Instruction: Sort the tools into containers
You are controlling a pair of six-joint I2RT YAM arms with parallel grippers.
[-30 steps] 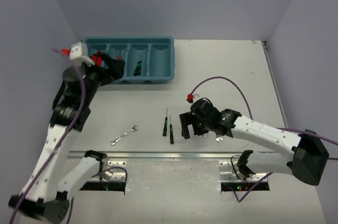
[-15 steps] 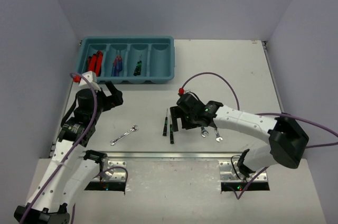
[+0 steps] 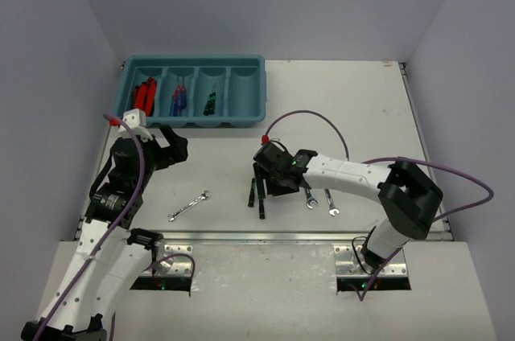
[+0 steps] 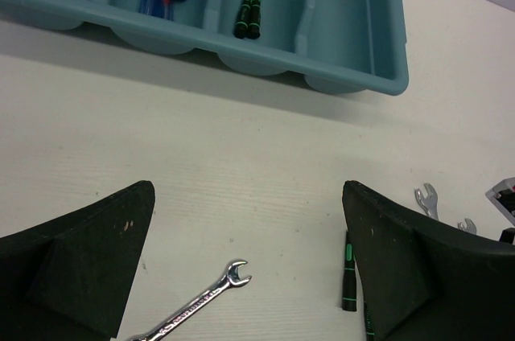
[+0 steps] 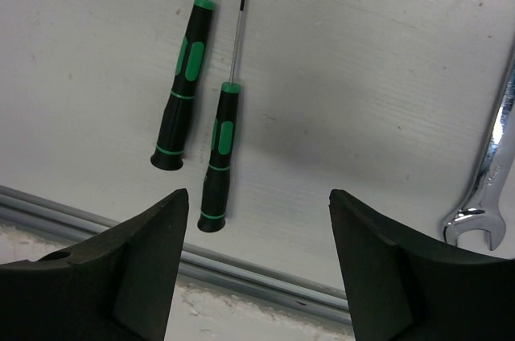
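The teal tray (image 3: 241,112) stands at the back left. It holds red pliers (image 3: 145,96), blue and red screwdrivers (image 3: 178,100) and two black and green screwdrivers (image 3: 210,103), each kind in its own compartment. On the table lie two black and green screwdrivers (image 3: 252,191) (image 5: 183,92), a silver wrench (image 3: 188,206) (image 4: 197,306) and two small wrenches (image 3: 319,200). My left gripper (image 3: 171,148) (image 4: 248,188) is open and holds nothing, above the table near the tray. My right gripper (image 3: 269,182) (image 5: 257,196) is partly open and closing, at the two screwdrivers.
A metal rail (image 3: 257,236) (image 5: 241,264) runs along the table's near edge, close to the screwdriver handles. Both small wrenches lie to the right of my right gripper. Purple cables loop over both arms.
My left gripper has pulled back from the tray's left end to above the table; the red pliers now lie in the tray. My right gripper has moved left to the two screwdrivers.
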